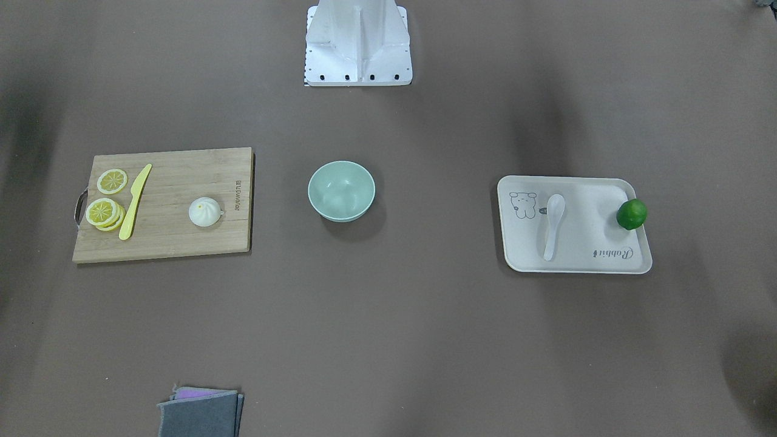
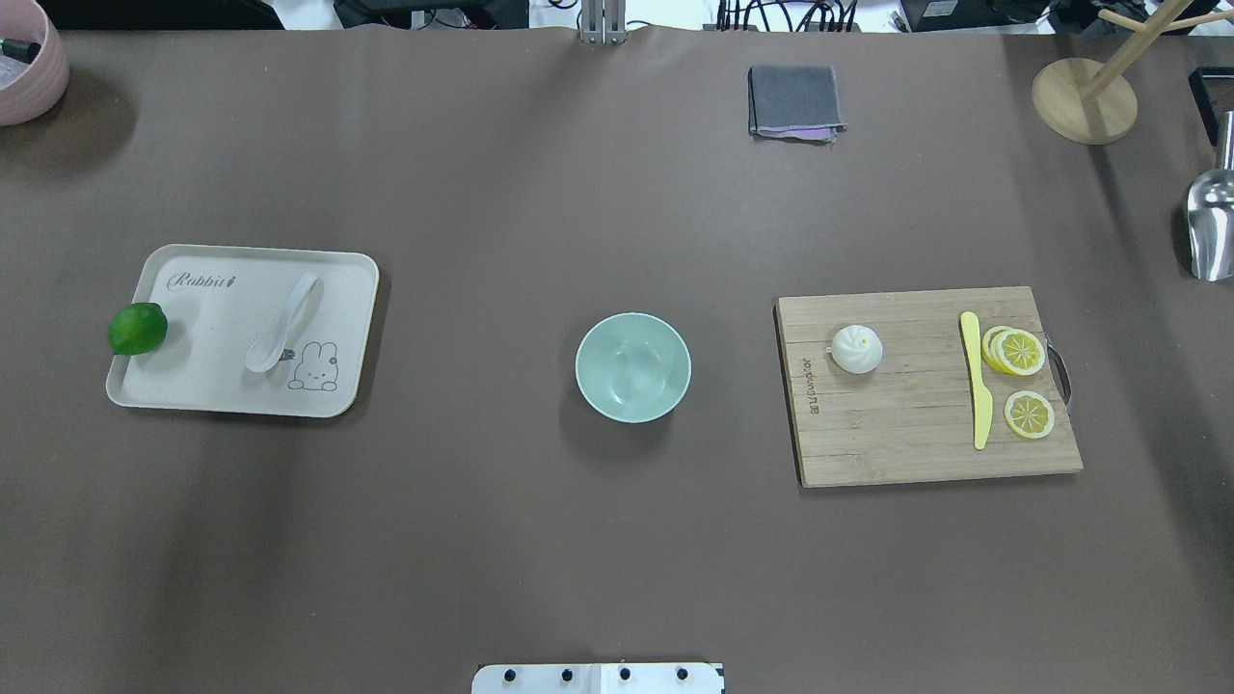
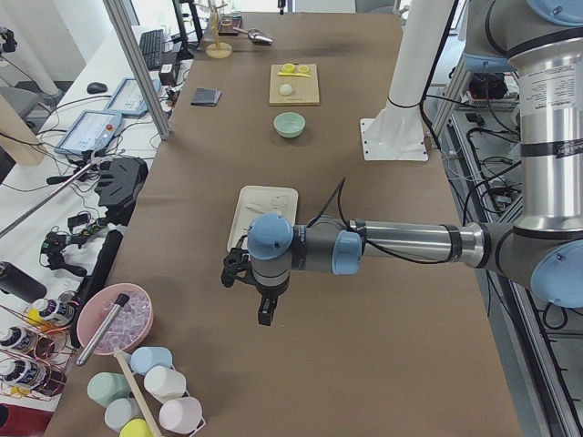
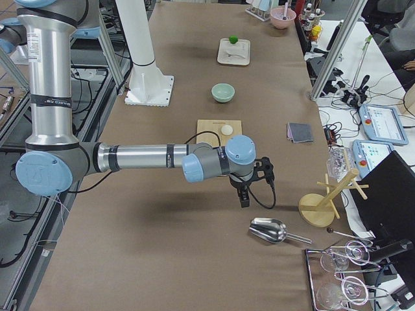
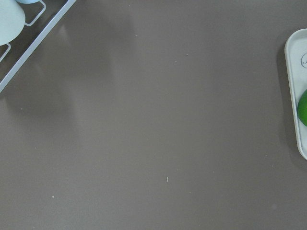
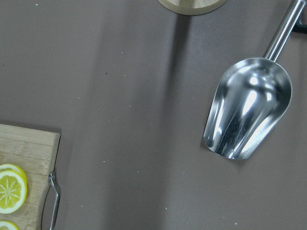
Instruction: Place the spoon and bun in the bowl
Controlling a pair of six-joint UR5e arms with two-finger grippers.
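Observation:
The white spoon [image 1: 553,223] lies on a cream tray [image 1: 607,249]; it also shows in the overhead view [image 2: 282,322]. The white pleated bun [image 1: 205,212] sits on a wooden cutting board [image 1: 176,243] and also shows overhead [image 2: 856,348]. The mint-green bowl [image 1: 341,190] stands empty between them, mid-table [image 2: 632,366]. My left gripper [image 3: 265,314] hangs over bare table beyond the tray, far from the bowl. My right gripper [image 4: 244,198] hangs beyond the board, near a metal scoop. I cannot tell whether either is open or shut.
A green lime [image 2: 136,328] sits on the tray's outer edge. A yellow knife [image 2: 978,390] and lemon slices [image 2: 1020,353] lie on the board. A folded grey cloth [image 2: 794,101], a wooden stand [image 2: 1085,101], the metal scoop [image 6: 249,110] and a pink bowl [image 2: 29,67] line the edges.

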